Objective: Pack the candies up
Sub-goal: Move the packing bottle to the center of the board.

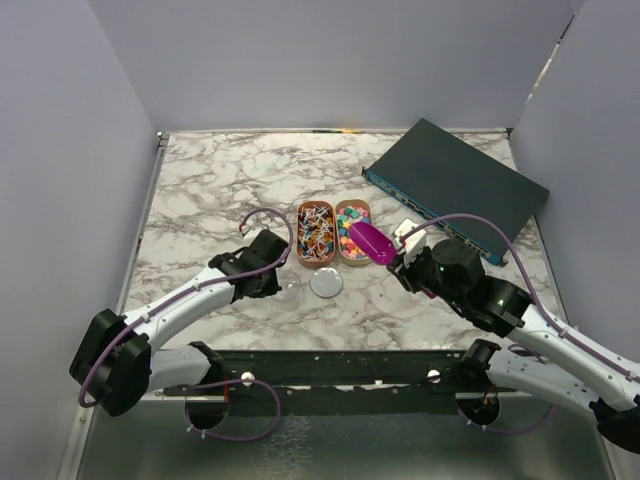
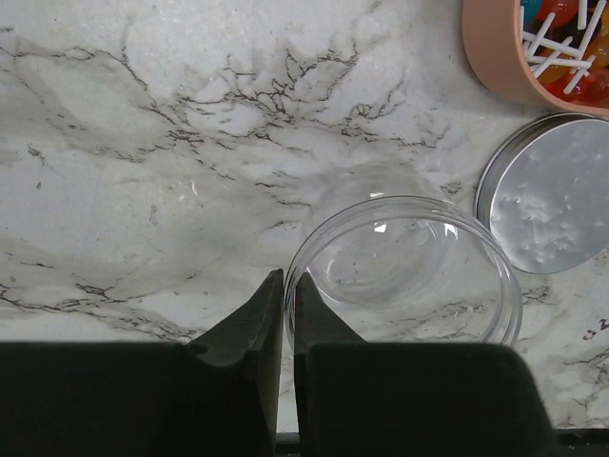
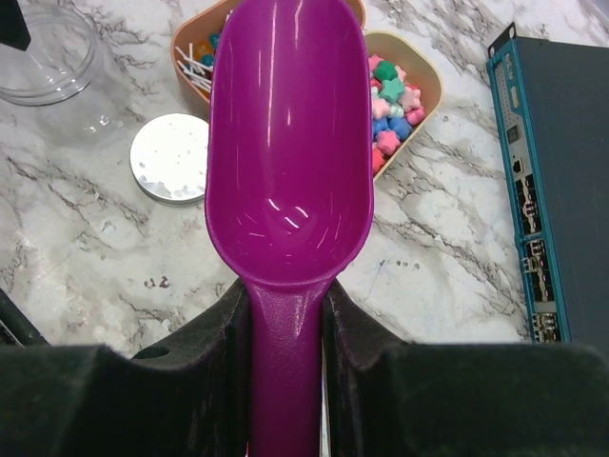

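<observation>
- Candies (image 1: 350,228) in pink, blue, green and yellow, heaped in the candy tray (image 3: 435,84), the right-hand one of two peach trays set side by side and touching near the middle of the counter (image 1: 220,190).
- Lollipop tray (image 2: 490,57) on the left of the pair, full of lollipops (image 1: 316,232) in mixed colours.
- Round metal lid (image 1: 326,284) flat on the counter just in front of the two trays, apart from both.
- Clear jar (image 2: 404,267) upright and open-topped, just left of the lid, nothing visible inside it.
- Left jaws pressed nearly together, pinching the jar's near-left rim; one of the black fingers (image 2: 249,328) outside the wall, the other inside.
- Purple scoop (image 3: 290,143) held by its handle in the right jaws, gripped between the fingers (image 3: 366,333) on both sides.
- Scoop bowl empty, open side up, raised over the near end of the candy tray and reaching partly across the lollipop tray in the right wrist view.
- Dark teal network switch (image 1: 455,188) lying at an angle at the back right of the counter, well apart from the trays.
- Small white item beside the right wrist, too small to identify.
</observation>
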{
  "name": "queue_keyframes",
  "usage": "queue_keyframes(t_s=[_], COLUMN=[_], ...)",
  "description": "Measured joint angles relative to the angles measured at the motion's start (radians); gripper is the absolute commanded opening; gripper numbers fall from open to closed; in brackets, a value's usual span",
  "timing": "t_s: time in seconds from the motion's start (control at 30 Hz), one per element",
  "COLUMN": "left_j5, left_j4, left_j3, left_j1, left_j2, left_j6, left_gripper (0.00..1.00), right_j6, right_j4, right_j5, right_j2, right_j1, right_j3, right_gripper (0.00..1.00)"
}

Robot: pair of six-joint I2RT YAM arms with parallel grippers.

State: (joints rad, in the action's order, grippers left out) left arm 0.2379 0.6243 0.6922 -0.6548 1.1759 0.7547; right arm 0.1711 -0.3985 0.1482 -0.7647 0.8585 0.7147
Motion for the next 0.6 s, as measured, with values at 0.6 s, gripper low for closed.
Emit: queue_keyframes(t_s=[0.6], left_j5=[0.047], left_j4=[0.002], left_j3=[0.183], left_j1=[0.0], left_j2=[0.202], left_j6=[-0.125], left_gripper=[0.0], right_j6=[-0.014], right_j4=[-0.008], right_j5=[-0.008], right_j2=[0.005], right_j1=[0.0], right_j3=[0.0], right_gripper=[0.01])
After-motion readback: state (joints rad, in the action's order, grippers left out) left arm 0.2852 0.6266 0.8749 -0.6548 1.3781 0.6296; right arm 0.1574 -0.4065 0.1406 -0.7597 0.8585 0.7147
